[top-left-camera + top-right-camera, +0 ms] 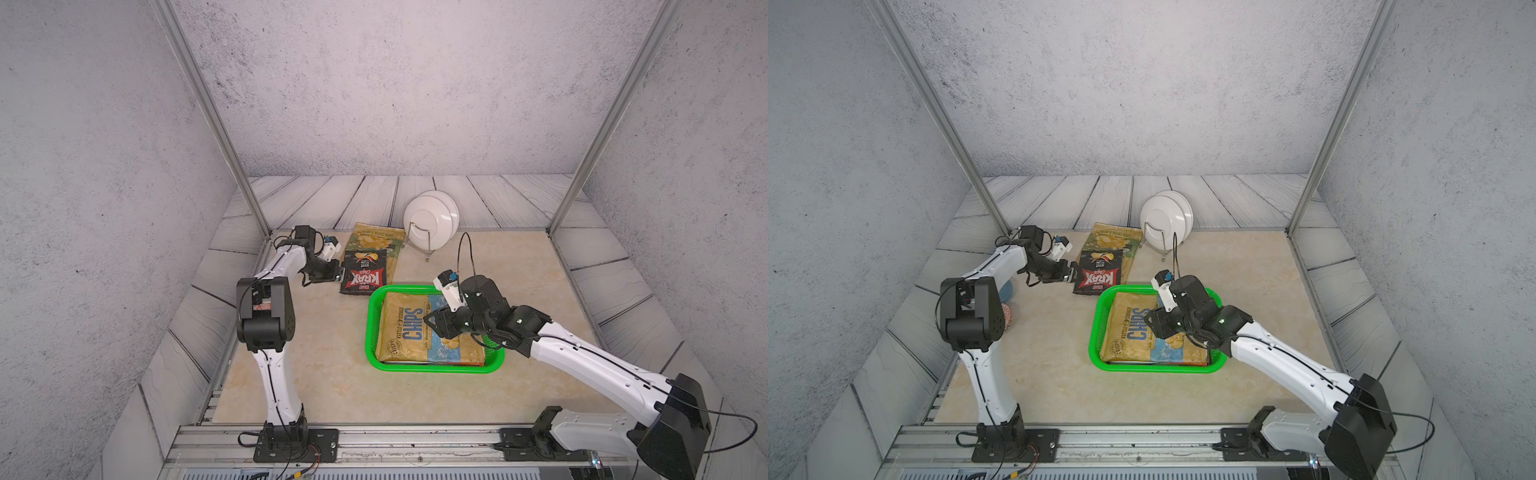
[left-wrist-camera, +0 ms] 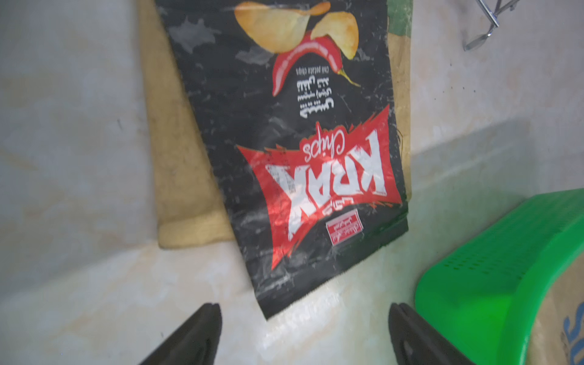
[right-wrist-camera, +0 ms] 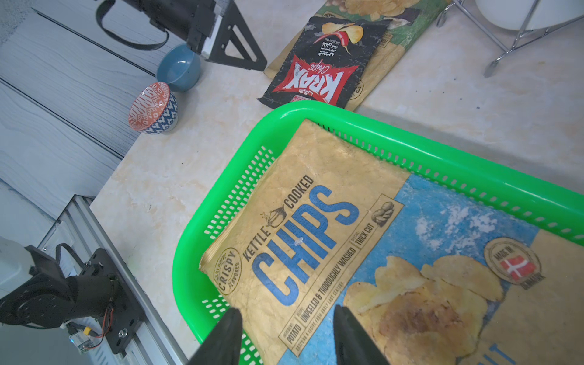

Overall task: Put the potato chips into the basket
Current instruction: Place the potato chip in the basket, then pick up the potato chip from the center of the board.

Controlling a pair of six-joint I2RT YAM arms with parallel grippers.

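Black foil chip bag: centre frame, just outside green basket; likely light, slippery; pinch edge seam. Left gripper open beside it; right gripper open above basketed tan bag.

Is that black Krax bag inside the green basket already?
No, the Krax bag lies outside the basket, resting on top of a green bag.

CHIPS bag flat in green basket, Krax bag just outside
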